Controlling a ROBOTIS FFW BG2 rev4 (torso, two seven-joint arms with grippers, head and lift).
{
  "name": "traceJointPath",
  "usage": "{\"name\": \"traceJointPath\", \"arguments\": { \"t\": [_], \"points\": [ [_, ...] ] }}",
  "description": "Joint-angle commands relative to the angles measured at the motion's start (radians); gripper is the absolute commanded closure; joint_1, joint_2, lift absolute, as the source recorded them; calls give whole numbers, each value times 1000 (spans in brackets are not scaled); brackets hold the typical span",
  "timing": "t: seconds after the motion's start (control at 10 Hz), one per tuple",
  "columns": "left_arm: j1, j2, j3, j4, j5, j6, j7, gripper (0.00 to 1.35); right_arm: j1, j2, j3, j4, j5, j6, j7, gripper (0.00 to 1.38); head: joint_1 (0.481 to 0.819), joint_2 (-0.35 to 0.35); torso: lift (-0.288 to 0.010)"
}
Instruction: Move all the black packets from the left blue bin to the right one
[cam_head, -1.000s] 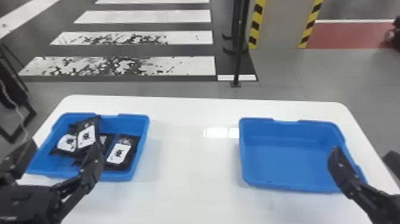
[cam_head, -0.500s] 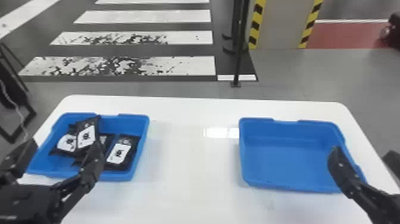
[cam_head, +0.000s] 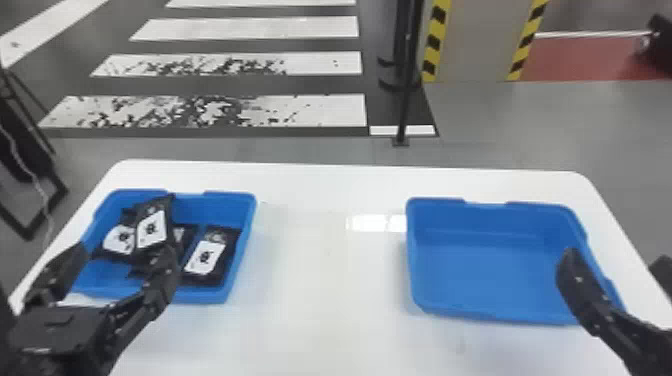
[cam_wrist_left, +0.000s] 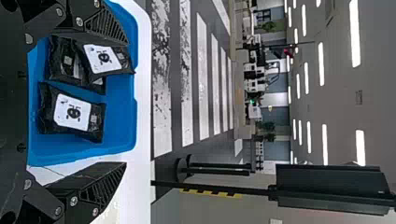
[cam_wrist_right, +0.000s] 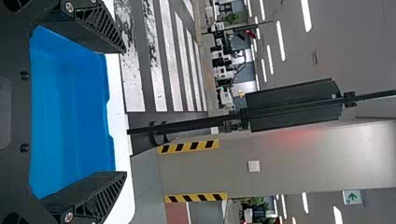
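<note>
In the head view my left gripper (cam_head: 125, 252) is open at the near side of the left blue bin (cam_head: 227, 206), its fingers spread in front of the packets. Several black packets with white labels lie in that bin: one leans on top of others (cam_head: 151, 229), and another rests on the right side (cam_head: 205, 256). The left wrist view shows the open left gripper (cam_wrist_left: 125, 102) with a packet (cam_wrist_left: 72, 112) between and behind its fingers, not held. My right gripper (cam_head: 617, 260) stands open by the right blue bin (cam_head: 485, 270), which holds nothing; its wrist view shows the gripper (cam_wrist_right: 125, 112) too.
Both bins stand on a white table (cam_head: 320, 300), with bare tabletop between them. Beyond the table's far edge are a black pole (cam_head: 406, 100) and a pillar with striped edges (cam_head: 477, 40). A dark frame (cam_head: 30, 200) stands off to the left.
</note>
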Motion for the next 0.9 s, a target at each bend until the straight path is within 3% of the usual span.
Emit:
{"name": "traceJointPath", "arguments": {
  "t": [0.0,0.2,0.6,0.8],
  "points": [
    [-73,0,48,52,0,81,-31,242,0,0,0,3,-3,0,0,91,695,52,-150],
    [-161,2,88,109,-9,174,-48,252,0,0,0,8,-19,0,0,91,695,93,-150],
    [-417,43,108,305,-105,407,-157,298,-5,-3,8,18,-31,0,2,93,695,151,-150],
    [-517,71,96,411,-125,476,-214,298,-7,-5,12,20,-33,0,2,93,695,168,-150]
  ]
}}
